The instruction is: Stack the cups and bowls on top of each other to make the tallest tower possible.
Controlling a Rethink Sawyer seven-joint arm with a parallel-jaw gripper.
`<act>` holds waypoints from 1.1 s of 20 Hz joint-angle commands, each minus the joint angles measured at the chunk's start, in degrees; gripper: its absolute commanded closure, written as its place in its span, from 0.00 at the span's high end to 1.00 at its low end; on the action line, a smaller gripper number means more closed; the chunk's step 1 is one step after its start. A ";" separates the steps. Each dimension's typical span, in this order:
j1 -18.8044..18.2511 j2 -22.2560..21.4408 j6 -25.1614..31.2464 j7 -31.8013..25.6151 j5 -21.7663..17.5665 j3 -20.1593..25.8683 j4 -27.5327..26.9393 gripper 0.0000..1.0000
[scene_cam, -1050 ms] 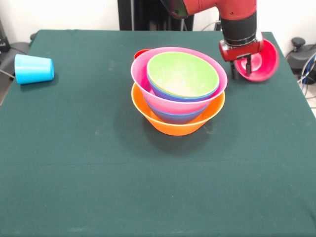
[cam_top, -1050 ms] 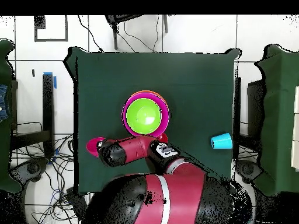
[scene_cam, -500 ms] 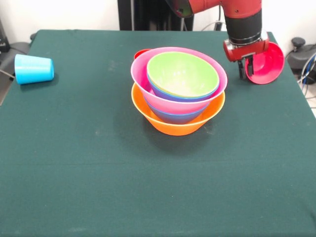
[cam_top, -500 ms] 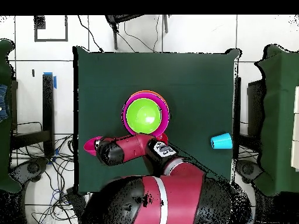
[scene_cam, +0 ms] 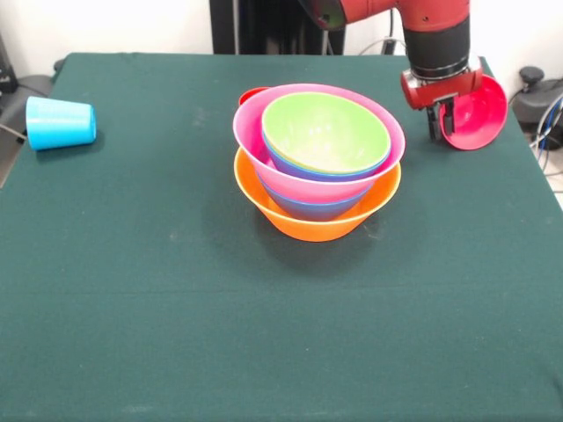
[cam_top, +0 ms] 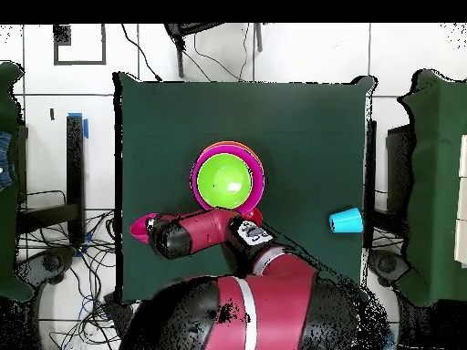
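The tower (scene_cam: 317,167) stands mid-table: a big orange bowl (scene_cam: 321,224) at the bottom, a blue bowl in it, then a pink bowl (scene_cam: 257,141), another blue rim and a lime green bowl (scene_cam: 325,130) on top. From overhead the tower (cam_top: 225,180) shows as green ringed by pink. My gripper (scene_cam: 442,125) is to its right, shut on the rim of the small red bowl (scene_cam: 477,112), which hangs tilted on edge. In the overhead view the red bowl (cam_top: 139,227) peeks out from under the arm. A light blue cup (scene_cam: 60,122) lies on its side at far left. A red cup (scene_cam: 250,93) peeks out behind the pink bowl.
The light blue cup (cam_top: 346,221) lies near one table edge in the overhead view. Cables and chair legs surround the table (scene_cam: 132,290) on the floor. The arm (cam_top: 205,230) reaches across the table side nearest the robot's base.
The gripper has risen and shifted slightly right with the small red bowl, which has tipped more upright. The tower and the blue cup have not moved.
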 commanded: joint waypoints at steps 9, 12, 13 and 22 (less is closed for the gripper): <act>18.78 -12.19 2.00 14.25 5.57 -13.87 5.61 0.00; 20.85 -17.87 5.56 15.70 8.08 -15.92 10.79 0.00; 21.80 -19.01 6.36 15.77 8.49 -16.90 11.74 0.00; 28.50 -17.42 -0.67 16.47 7.07 -24.18 15.44 0.00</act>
